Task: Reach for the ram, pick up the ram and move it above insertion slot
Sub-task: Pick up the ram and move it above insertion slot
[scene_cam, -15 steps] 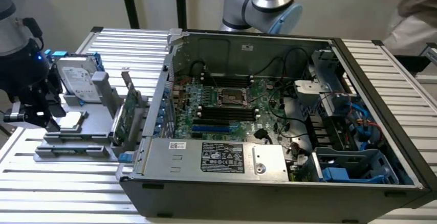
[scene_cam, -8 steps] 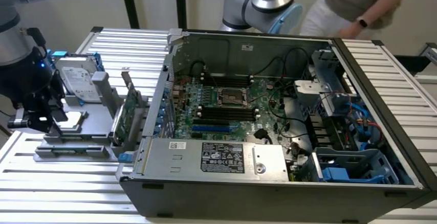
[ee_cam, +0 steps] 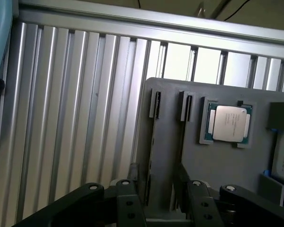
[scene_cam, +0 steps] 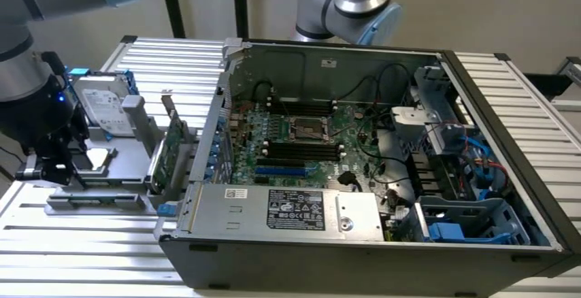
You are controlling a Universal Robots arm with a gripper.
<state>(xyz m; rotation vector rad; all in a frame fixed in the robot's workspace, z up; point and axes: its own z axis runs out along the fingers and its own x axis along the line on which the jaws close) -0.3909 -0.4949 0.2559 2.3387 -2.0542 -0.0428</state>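
Standing by the ribbed aluminium surface (scene_cam: pixel 91 257), I saw the grey robot arm (scene_cam: pixel 27 73) leaning down at about nine o'clock of the open black computer case (scene_cam: pixel 363 264) in the exterior view. Its black jaws hung over the near end of a flat grey plastic parts fixture (scene_cam: pixel 127 152). The ram (scene_cam: pixel 105 200), a long thin green circuit-board stick, lay on edge in a narrow slot along the fixture's front, at six o'clock of the silver hard drive (scene_cam: pixel 98 111) that stood propped in the same fixture. Through the wrist view the ram (ee_cam: pixel 152 151) appeared as a thin dark edge running along the grey fixture (ee_cam: pixel 217 179). The jaws were released and part open above the fixture, one pale finger (ee_cam: pixel 132 172) and one dark finger (ee_cam: pixel 181 176) appearing either side of the stick in that view, with gaps showing between them and it. Just beside it a second slot (ee_cam: pixel 186 106) ran parallel, and beyond that a square silver-lidded processor chip (ee_cam: pixel 227 123) sat in its recess. A taller green expansion card with a metal bracket (scene_cam: pixel 168 155) stood upright between the fixture and the case, whose green motherboard (scene_cam: pixel 300 141) lay exposed. A second grey-and-blue arm (scene_cam: pixel 358 2) stood at twelve o'clock behind the case.
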